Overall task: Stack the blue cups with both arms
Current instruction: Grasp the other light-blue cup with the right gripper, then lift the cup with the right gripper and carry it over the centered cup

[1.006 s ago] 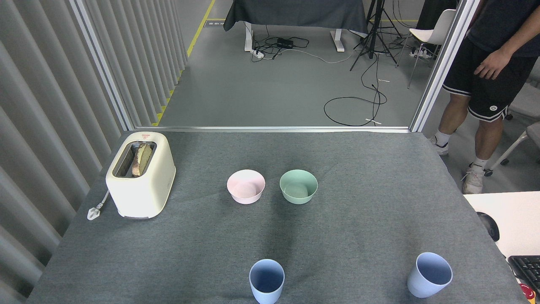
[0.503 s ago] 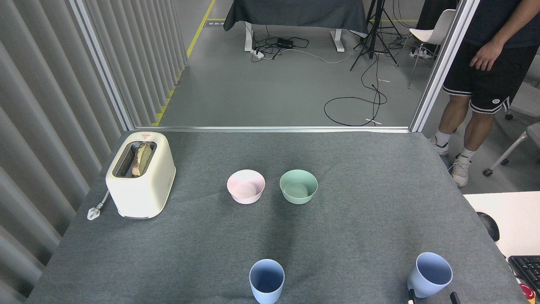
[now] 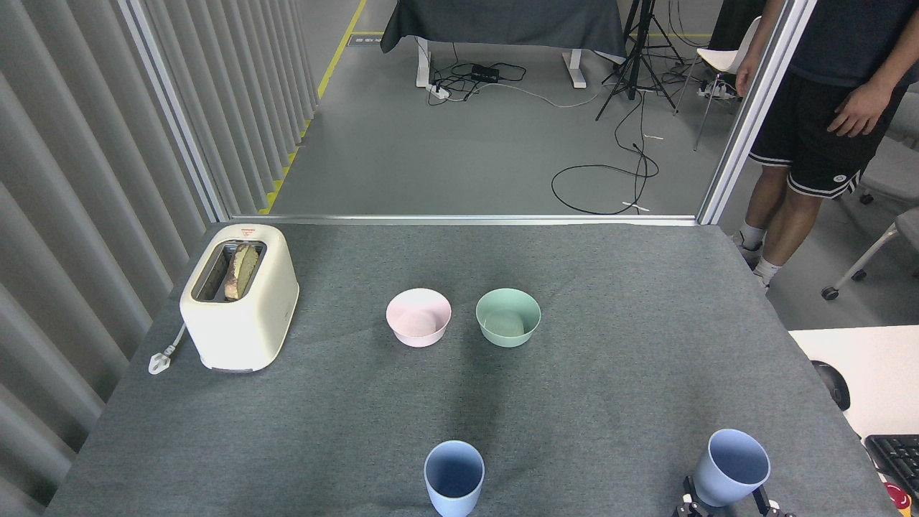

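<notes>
The right gripper [image 3: 725,507] shows only as two dark fingers [image 3: 689,502] poking up at the bottom edge of the head view, spread apart with one on each side of the base of the right blue cup [image 3: 731,467]. The cup stands between them; whether the fingers touch its wall cannot be told. Half a second ago only the fingertips showed below this cup; now they reach higher along its base, and the cup has not shifted. The left gripper is out of view.

Well to the left of the fingers, the other blue cup [image 3: 454,477] stands upright near the front edge of the table [image 3: 632,309], mouth up, where it was before. Farther away from the fingers, toward the middle of the table, sit the mint-green bowl [image 3: 507,317] and, just beside it on the left, the pink bowl [image 3: 418,317], apart from each other. At the far left stands a cream toaster [image 3: 239,298] with bread in its slot. Beyond the table's right corner a person [image 3: 818,122] in black shorts stands, having stepped a little since the earlier frames.
</notes>
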Controlling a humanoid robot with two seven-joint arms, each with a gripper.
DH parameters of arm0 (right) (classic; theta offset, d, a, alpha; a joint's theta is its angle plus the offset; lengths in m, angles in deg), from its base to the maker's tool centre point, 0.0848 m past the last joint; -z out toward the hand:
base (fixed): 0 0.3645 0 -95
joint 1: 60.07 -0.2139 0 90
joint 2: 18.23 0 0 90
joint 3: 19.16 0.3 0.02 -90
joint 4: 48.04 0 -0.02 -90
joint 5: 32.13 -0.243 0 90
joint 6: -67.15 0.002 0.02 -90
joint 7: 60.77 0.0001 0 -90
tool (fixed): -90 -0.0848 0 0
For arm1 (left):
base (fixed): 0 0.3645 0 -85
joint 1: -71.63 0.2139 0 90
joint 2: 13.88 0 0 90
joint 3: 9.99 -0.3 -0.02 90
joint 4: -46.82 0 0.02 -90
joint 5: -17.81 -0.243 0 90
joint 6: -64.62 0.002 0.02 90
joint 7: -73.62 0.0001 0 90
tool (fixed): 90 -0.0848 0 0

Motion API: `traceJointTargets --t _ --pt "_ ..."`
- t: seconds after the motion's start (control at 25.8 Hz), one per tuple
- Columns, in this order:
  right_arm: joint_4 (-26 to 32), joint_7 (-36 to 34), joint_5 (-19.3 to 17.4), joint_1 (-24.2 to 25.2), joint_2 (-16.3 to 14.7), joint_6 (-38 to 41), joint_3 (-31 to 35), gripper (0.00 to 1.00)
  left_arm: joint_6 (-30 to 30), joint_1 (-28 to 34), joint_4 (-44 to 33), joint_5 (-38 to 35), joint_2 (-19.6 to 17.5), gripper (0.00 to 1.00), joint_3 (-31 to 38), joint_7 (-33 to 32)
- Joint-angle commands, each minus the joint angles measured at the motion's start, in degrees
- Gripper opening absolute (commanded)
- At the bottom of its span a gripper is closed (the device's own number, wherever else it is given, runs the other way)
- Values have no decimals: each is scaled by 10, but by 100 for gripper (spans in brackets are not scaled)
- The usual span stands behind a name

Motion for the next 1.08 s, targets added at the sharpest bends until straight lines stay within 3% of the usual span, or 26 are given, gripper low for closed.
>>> traceJointTargets --t 0.0,0.39,0.58,0.7,0.77,1.04 --pt "-8 0 1 -12 -1 0 -1 100 0 1 0 0 0 100 0 0" --pt "-17 0 0 -22 -5 -1 -1 98 0 2 -1 -1 0 100 0 0" --pt "-17 0 1 -21 -5 1 -3 74 0 2 0 -1 0 100 0 0" --pt "-15 -4 0 -19 -2 1 -13 67 0 2 0 0 0 100 2 0" --pt "1 -5 -4 -18 2 3 -14 60 0 2 0 0 0 100 2 0" --pt "120 29 -1 -12 0 14 -24 57 0 1 0 1 2 100 2 0"
